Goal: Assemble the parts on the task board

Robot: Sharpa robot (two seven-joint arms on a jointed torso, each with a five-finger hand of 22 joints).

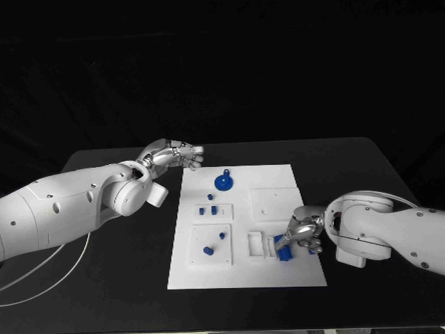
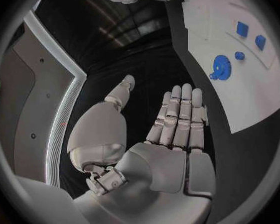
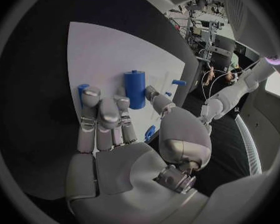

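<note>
- Centrally, a white task board (image 1: 283,275) lies flat on a black table (image 1: 363,160), seen from the head camera looking down.
- Small blue parts sit on the board: a round blue gear-like disc (image 1: 224,182) near the far end, two short blue pegs (image 1: 208,209) in a small raised panel below it, and two more small pegs (image 1: 213,244) in a larger panel nearer the robot.
- At the board's near right area, by the right hand, is a blue cylinder (image 1: 284,254), near a white slotted block (image 1: 256,245).
- The right hand (image 1: 303,235) reaches in from the right edge and rests over that corner of the board. In the right wrist view its fingers (image 3: 101,119) are curled over the board, touching or just beside the blue cylinder (image 3: 134,88); whether it actually grips the cylinder cannot be told.
- The left hand (image 1: 172,154) is just off the board's far left corner, above the black table. In the left wrist view its fingers (image 2: 180,117) are straight and together, thumb spread aside, holding nothing.
</note>
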